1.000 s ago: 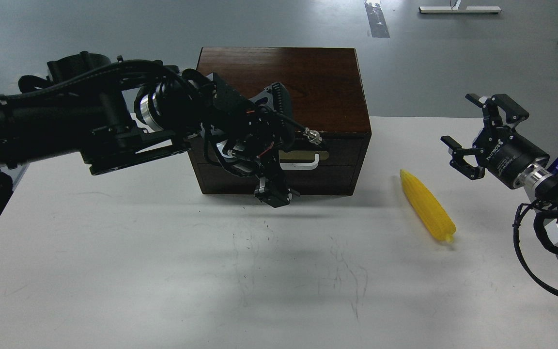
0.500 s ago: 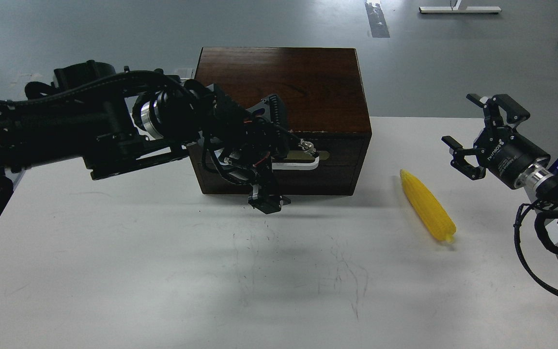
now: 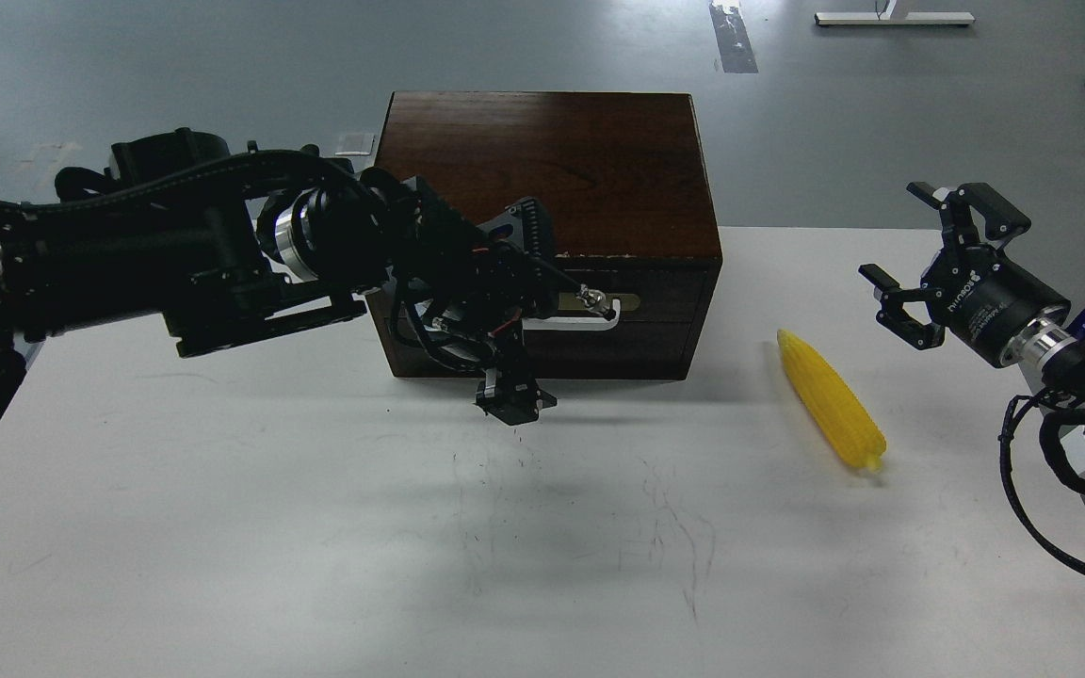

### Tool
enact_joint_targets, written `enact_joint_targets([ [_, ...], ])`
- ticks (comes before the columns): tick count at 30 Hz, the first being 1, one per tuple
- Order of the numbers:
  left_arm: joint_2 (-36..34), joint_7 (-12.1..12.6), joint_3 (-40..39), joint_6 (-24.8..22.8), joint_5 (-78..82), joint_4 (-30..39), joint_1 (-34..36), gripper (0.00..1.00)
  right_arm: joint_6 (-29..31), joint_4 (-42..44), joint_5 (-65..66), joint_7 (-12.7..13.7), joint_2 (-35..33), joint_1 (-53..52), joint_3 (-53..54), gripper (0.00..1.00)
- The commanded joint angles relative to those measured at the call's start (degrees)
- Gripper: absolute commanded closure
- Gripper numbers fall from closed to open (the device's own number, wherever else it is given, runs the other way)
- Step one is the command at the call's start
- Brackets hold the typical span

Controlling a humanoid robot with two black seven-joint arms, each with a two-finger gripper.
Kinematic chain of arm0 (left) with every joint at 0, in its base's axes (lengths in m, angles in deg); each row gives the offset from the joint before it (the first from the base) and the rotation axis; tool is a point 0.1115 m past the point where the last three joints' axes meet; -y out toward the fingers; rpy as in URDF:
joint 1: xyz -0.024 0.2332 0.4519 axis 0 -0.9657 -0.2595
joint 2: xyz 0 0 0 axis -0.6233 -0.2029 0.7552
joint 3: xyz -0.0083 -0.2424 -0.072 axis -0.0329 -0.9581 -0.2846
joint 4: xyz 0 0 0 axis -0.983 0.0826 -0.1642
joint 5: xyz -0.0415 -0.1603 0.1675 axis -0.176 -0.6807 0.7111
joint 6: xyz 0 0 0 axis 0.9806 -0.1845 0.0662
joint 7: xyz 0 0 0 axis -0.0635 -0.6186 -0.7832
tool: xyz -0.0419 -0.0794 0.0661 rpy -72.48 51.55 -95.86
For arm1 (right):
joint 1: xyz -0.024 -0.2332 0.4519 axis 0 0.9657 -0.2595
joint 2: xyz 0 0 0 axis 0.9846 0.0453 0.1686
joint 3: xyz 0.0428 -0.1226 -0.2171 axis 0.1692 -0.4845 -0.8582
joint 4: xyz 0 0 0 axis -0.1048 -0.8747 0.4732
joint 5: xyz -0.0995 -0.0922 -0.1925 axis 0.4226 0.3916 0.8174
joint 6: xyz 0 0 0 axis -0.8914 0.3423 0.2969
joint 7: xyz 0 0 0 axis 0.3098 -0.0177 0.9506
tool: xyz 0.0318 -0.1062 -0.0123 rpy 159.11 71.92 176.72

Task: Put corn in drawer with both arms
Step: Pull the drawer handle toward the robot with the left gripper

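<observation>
The corn is a bright yellow, tapered cob with rows of kernels, lying flat on the white bench near its right edge, narrow tip pointing toward the far edge. The drawer sits closed in the dark cabinet at the far edge. The right pincer hovers beyond the corn, fingers spread. The left pincer hangs before the drawer front; I cannot tell its state.
</observation>
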Motion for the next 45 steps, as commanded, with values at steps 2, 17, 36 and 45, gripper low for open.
enact_joint_targets([
  [2, 0.1, 0.0, 0.4, 0.0, 0.0, 1.6, 0.1, 0.02, 0.0, 0.0, 0.0, 0.0, 0.0, 0.1, 0.0, 0.00],
  [17, -0.5, 0.0, 0.4, 0.0, -0.6, 11.3, 2.1, 0.02, 0.0, 0.0, 0.0, 0.0, 0.3, 0.2, 0.0, 0.00],
  [36, -3.8, 0.0, -0.2, 0.0, -0.8, 21.0, 2.3, 0.02, 0.0, 0.0, 0.0, 0.0, 0.3, 0.2, 0.0, 0.00],
  [45, -5.5, 0.0, -2.7, 0.0, -1.1, 21.3, 4.6, 0.02, 0.0, 0.0, 0.0, 0.0, 0.3, 0.2, 0.0, 0.00],
])
